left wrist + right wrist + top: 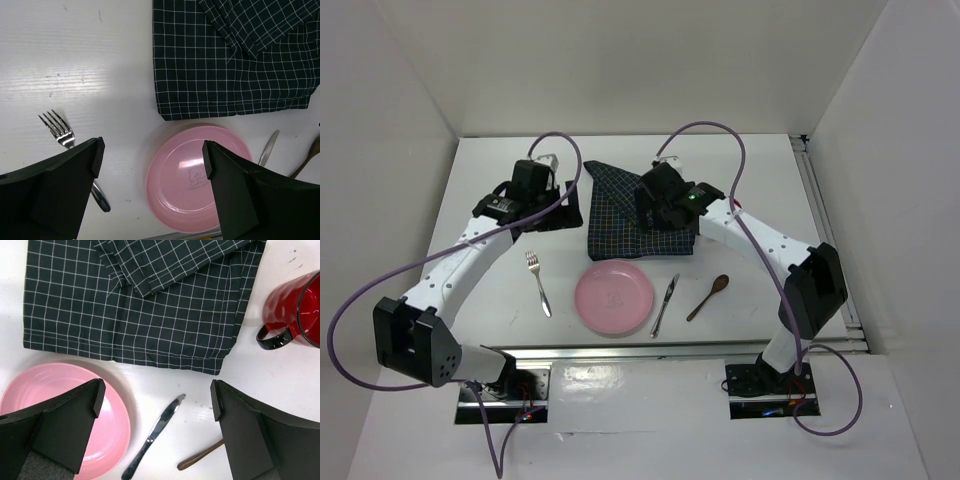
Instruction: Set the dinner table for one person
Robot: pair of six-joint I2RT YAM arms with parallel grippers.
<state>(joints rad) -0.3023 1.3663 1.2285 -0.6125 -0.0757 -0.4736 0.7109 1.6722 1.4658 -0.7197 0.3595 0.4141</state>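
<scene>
On the white dinner table [775,170] a pink plate [613,297] lies near the front edge. A fork [538,283] is to its left, a knife [665,304] and a wooden spoon [708,297] to its right. A dark checked cloth [618,205] lies rumpled and folded behind the plate. My left gripper [152,155] hovers open behind the plate's left rim [200,180], beside the cloth's left edge. Over the cloth's right part my right gripper [157,395] is open too, looking down on the knife [155,432]. A red mug [292,310] stands right of the cloth.
White walls enclose the table on the left, back and right. A metal rail [825,230] runs along the table's right edge. Purple cables [705,128] arch over both arms. In the top view the right arm covers the mug.
</scene>
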